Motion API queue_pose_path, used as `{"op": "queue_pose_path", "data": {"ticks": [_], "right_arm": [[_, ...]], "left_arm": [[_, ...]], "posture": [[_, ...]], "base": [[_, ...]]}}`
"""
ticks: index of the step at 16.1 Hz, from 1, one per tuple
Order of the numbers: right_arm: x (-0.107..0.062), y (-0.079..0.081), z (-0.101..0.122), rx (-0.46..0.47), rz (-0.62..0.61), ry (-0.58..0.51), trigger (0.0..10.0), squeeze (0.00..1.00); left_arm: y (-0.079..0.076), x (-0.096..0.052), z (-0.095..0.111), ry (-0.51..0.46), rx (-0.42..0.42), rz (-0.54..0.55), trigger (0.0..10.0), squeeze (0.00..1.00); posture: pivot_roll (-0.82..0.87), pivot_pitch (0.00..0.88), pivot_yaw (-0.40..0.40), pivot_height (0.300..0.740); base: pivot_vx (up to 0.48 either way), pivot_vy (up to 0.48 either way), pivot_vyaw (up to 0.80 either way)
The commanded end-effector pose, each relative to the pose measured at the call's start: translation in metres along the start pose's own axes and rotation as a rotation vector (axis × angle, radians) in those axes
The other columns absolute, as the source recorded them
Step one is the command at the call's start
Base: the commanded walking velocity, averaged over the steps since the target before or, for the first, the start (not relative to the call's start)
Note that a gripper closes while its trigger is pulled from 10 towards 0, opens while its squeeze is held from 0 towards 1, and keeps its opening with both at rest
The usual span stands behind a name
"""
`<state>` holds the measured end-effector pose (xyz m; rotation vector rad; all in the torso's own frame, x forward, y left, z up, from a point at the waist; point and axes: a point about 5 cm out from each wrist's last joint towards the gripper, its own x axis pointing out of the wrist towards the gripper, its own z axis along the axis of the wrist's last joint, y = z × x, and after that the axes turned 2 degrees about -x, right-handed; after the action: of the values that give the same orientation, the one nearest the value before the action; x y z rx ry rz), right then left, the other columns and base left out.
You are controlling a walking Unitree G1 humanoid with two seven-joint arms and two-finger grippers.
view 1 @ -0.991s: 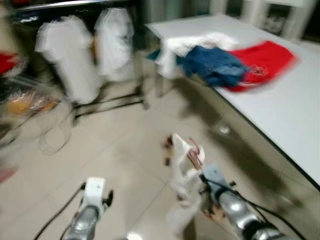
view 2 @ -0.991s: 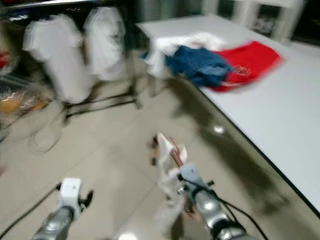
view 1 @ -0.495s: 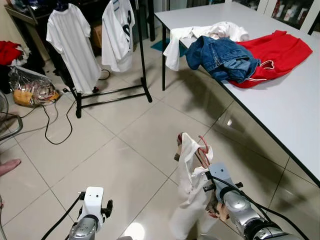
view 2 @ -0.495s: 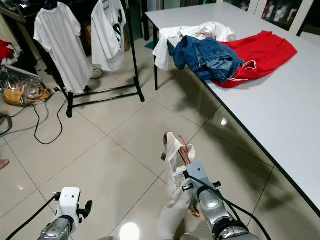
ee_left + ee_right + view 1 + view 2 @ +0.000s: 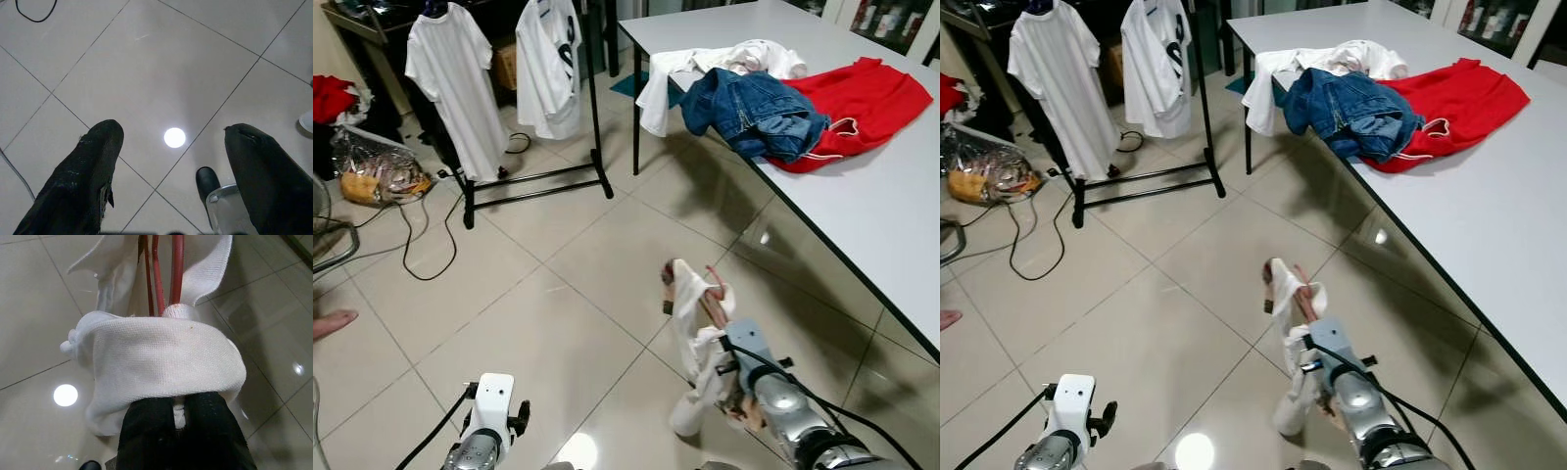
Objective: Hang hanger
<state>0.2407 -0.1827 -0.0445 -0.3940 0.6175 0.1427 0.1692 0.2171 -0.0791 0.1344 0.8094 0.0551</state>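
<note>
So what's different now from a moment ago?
The white shirt hanging from the right gripper has bunched up shorter. The gripper is still shut on the shirt and its red hanger. The left gripper stays open and idle; rack and table unchanged.

- Your left gripper (image 5: 168, 161): hangs low over the floor, fingers spread wide, nothing between them.
- Your right gripper (image 5: 178, 418): arm reaches forward at lower right, fingers pinched together on white cloth (image 5: 161, 362) wrapped round a red hanger (image 5: 175, 269).

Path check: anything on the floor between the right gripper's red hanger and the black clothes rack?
Bare tile in the left eye view between red hanger and black clothes rack.
</note>
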Motion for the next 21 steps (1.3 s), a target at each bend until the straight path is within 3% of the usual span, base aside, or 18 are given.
{"op": "queue_pose_path", "data": {"ticks": [1, 4, 10, 13, 14, 15, 17, 21], "right_arm": [[0.001, -0.002, 0.004, 0.014, -0.020, -0.021, 10.0, 0.00], [0.000, -0.009, 0.003, -0.007, -0.028, -0.020, 10.0, 0.00], [0.000, -0.017, 0.005, 0.050, -0.057, -0.040, 10.0, 0.00], [0.000, -0.014, 0.001, 0.059, -0.074, -0.013, 10.0, 0.00], [-0.001, -0.007, 0.000, 0.085, -0.041, -0.018, 10.0, 0.00], [-0.001, 0.000, 0.000, 0.017, 0.003, -0.026, 10.0, 0.00], [-0.002, -0.002, -0.003, -0.037, 0.020, -0.015, 10.0, 0.00], [0.001, -0.014, 0.002, -0.023, -0.015, -0.016, 10.0, 0.00]], "left_arm": [[0.004, 0.000, 0.002, -0.004, 0.020, -0.002, 10.0, 0.00], [0.004, 0.003, 0.010, -0.026, 0.022, 0.003, 10.0, 0.00], [-0.002, 0.006, 0.020, -0.068, 0.059, -0.042, 10.0, 0.00], [-0.010, 0.005, 0.015, -0.034, 0.110, -0.082, 10.0, 0.00], [-0.014, 0.008, 0.025, -0.077, 0.086, -0.086, 10.0, 0.00], [-0.014, 0.009, 0.029, -0.085, 0.052, -0.072, 10.0, 0.00], [-0.016, 0.008, 0.023, -0.063, -0.008, -0.058, 10.0, 0.00], [-0.024, 0.002, 0.005, -0.026, 0.005, -0.084, 10.0, 0.00]], "posture": [[-0.06, 0.000, 0.074, 0.740], [-0.08, 0.000, 0.074, 0.740], [-0.11, 0.000, 0.097, 0.740], [-0.10, 0.000, 0.087, 0.740], [-0.07, 0.000, 0.067, 0.740], [-0.06, 0.000, 0.056, 0.740], [-0.06, 0.000, 0.051, 0.740], [-0.05, 0.000, 0.045, 0.740]], "base": [[0.000, 0.000, 0.00], [0.000, 0.000, 0.00], [0.000, 0.000, 0.00], [0.000, 0.000, 0.00], [0.000, 0.000, 0.00], [0.000, 0.000, 0.00], [0.000, 0.000, 0.00], [0.000, 0.000, 0.00]]}}
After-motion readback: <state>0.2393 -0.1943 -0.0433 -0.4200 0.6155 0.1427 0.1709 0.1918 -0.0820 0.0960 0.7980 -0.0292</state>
